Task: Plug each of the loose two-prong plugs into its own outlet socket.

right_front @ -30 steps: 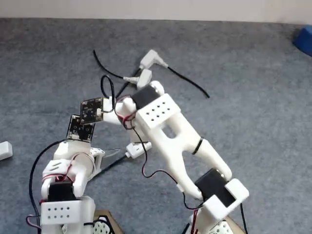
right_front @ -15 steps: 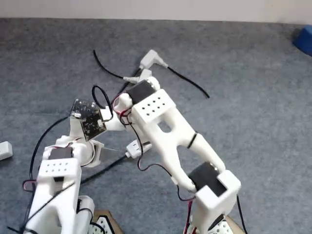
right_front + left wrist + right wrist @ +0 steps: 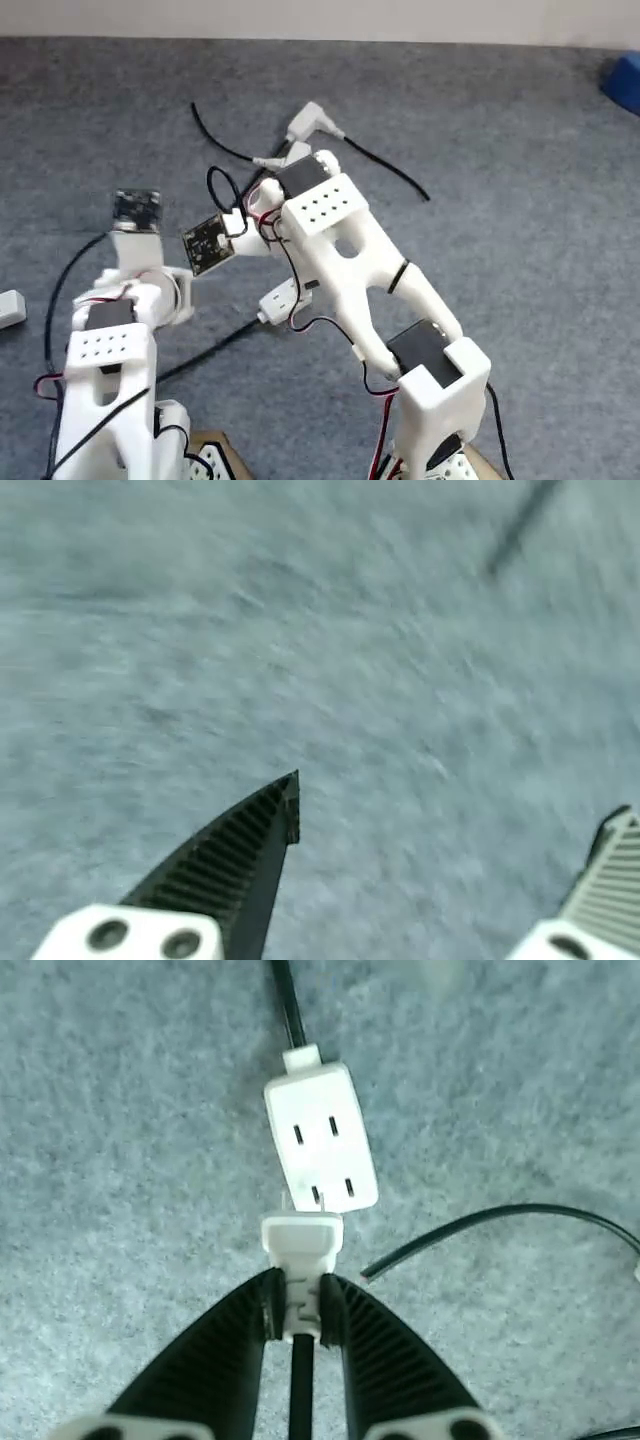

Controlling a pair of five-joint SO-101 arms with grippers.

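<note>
Plug (image 3: 302, 1240): sits pinched at its cord end between closed jaws of right gripper (image 3: 298, 1295), prongs meeting near end of outlet (image 3: 320, 1150); cannot tell if seated. Outlet: lies flat on grey desk (image 3: 100, 1110), cord leading away. Left gripper (image 3: 455, 795): hangs over desk, jaws wide apart. Second plug (image 3: 312, 120): lies farther out, well apart.

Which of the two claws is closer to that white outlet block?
The right. The right gripper holds a plug with its prongs at the edge of the outlet block; the left gripper hangs open over carpet, apart from it.
</note>
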